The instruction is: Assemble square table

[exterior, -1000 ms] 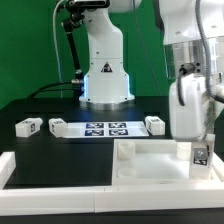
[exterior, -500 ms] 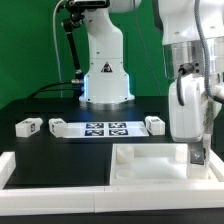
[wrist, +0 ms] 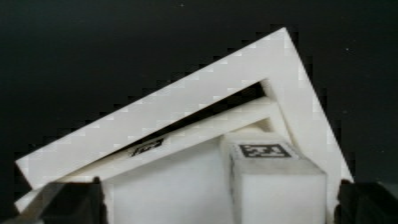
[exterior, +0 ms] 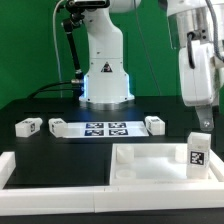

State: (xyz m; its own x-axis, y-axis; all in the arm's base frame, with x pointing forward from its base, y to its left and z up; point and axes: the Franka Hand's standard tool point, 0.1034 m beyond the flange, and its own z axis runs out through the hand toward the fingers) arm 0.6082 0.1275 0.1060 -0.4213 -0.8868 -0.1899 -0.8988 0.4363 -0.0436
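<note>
The step in hand looks like leaving a leg set in the slab and going for the next one. To do it well, the gripper should travel straight up until it is well above the leg's top. It should not drift sideways, because the leg may be only loosely seated and a brush could tip it. The next leg is best gripped across its flat sides, kept level, and carried over the slab's rim, not through it.

At the exterior view's left, the left leg [exterior: 27, 126] and second leg [exterior: 57, 126] lie near each other on the black table [exterior: 60, 146]. The second is just beside the marker board [exterior: 105, 129]. The third leg [exterior: 153, 124] lies at the board's other end and is probably the handiest to fetch next.

In front of them a long white rail [exterior: 50, 166] runs to the slab [exterior: 150, 166]. The slab is white plastic with a raised rim and low inner walls. The upright leg [exterior: 197, 155] stands at its right corner with a black-and-white tag facing the camera.

Above that leg, clear of it, hangs the gripper [exterior: 203, 124]. The wrist view shows the dark fingers [wrist: 68, 203] spread wide, released and holding nothing. The leg's plain top is below and between them, against the slab's wedge-shaped corner.
</note>
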